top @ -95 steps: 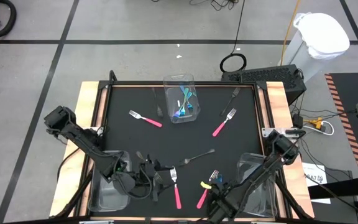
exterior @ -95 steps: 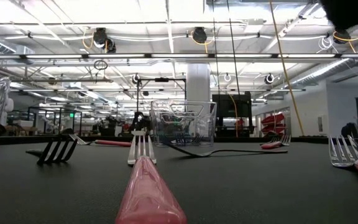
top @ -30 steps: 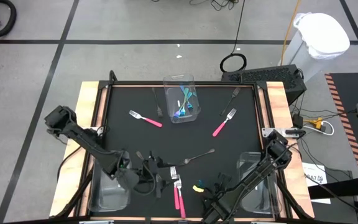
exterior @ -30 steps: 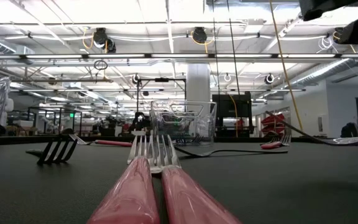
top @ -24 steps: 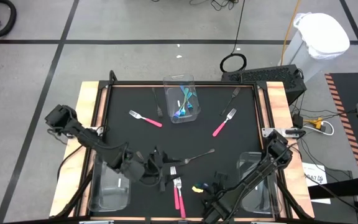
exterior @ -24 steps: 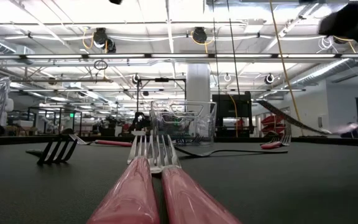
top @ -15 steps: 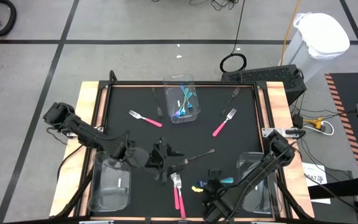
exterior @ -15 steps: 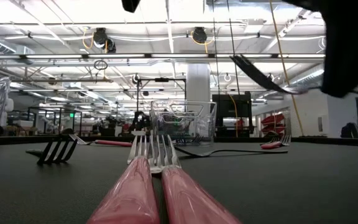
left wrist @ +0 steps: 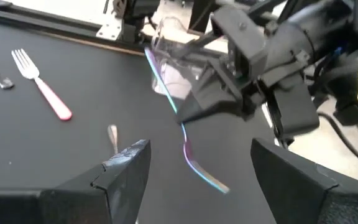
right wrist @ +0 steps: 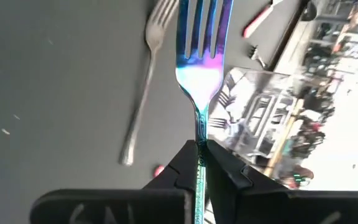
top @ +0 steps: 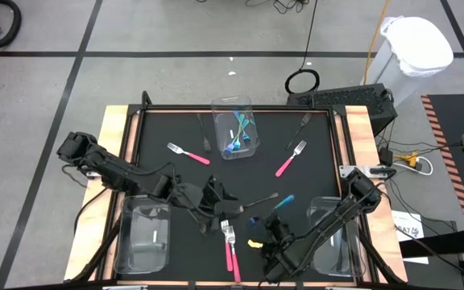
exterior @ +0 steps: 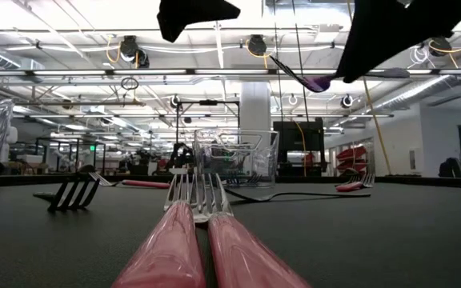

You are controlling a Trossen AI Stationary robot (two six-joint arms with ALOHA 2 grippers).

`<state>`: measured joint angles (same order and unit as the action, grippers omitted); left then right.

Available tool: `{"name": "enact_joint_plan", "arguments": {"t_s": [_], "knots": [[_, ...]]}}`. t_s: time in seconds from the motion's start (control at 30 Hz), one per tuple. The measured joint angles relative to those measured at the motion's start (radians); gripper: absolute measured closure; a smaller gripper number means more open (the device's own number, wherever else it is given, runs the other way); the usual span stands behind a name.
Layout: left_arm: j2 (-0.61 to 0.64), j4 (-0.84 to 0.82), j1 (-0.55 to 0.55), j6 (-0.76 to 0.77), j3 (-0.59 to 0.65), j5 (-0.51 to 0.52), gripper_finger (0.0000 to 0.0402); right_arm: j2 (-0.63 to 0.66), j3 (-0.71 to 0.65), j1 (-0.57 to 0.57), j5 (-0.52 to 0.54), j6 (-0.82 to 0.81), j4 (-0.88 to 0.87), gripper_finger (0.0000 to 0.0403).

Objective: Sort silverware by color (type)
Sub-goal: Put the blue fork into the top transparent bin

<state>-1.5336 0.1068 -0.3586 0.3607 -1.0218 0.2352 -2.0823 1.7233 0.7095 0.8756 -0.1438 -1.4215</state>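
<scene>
My right gripper (top: pixel 275 219) is shut on an iridescent blue-purple fork (right wrist: pixel 201 37), raised over the table's near middle. My left gripper (top: pixel 219 201) hovers open just to its left, with nothing between its fingers (left wrist: pixel 126 165). Two pink forks (top: pixel 230 246) lie flat side by side near the front edge. Other pink forks (top: pixel 188 153) (top: pixel 290 159) and a grey fork (top: pixel 256 201) lie flat on the black mat. A dark fork (exterior: pixel 74 192) lies at the left of the low view. My right gripper pinches the fork's thin handle (right wrist: pixel 199 155) between its two fingers. The fingers lie along the handle, and the tined head (right wrist: pixel 202 25) sticks out past the fingertips. The fork (exterior: pixel 306 78) is lifted clear of the table and tilted.
A clear bin (top: pixel 234 109) at the far middle holds blue and green utensils. Clear bins stand at the near left (top: pixel 127 242) and near right (top: pixel 337 209). A dark fork lies at the far right. A small yellow tag is on my right gripper.
My right gripper has risen with the iridescent fork and rolled its wrist; the fork has gone from near table level to well above it. My left gripper, still open, has swung from beside the near-left bin toward the table's middle and far edge.
</scene>
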Motion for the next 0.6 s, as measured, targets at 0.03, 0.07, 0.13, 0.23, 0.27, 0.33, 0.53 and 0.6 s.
{"name": "enact_joint_plan", "arguments": {"t_s": [0.03, 0.07, 0.13, 0.23, 0.27, 0.33, 0.53, 0.6], "knots": [[0.000, -0.003, 0.000, 0.001, 0.000, 0.000, 0.0123, 0.000, 0.000, -0.004, 0.012, 0.016, -0.006, 0.0388], [-0.001, -0.009, -0.001, 0.009, 0.000, 0.000, 0.0123, 0.000, 0.000, -0.008, 0.024, 0.032, -0.009, 0.0388], [-0.001, -0.034, -0.001, 0.042, 0.000, 0.000, 0.0123, 0.000, 0.000, -0.020, 0.046, 0.059, -0.018, 0.0388], [-0.001, -0.084, 0.000, 0.081, 0.000, 0.001, 0.0123, 0.000, 0.000, -0.040, 0.046, 0.080, -0.020, 0.0388], [-0.001, -0.100, 0.000, 0.093, 0.000, 0.001, 0.0123, 0.000, 0.000, -0.046, 0.047, 0.081, -0.020, 0.0388], [-0.001, -0.142, 0.005, 0.127, 0.000, 0.002, 0.0123, 0.000, 0.000, -0.057, 0.047, 0.080, -0.021, 0.0388], [-0.017, -0.226, 0.030, 0.236, 0.000, 0.006, 0.0128, 0.000, 0.000, -0.068, 0.047, 0.081, -0.021, 0.0387], [-0.030, -0.220, 0.039, 0.258, 0.001, 0.001, 0.0135, 0.000, 0.000, -0.068, 0.047, 0.085, -0.020, 0.0387]]}}
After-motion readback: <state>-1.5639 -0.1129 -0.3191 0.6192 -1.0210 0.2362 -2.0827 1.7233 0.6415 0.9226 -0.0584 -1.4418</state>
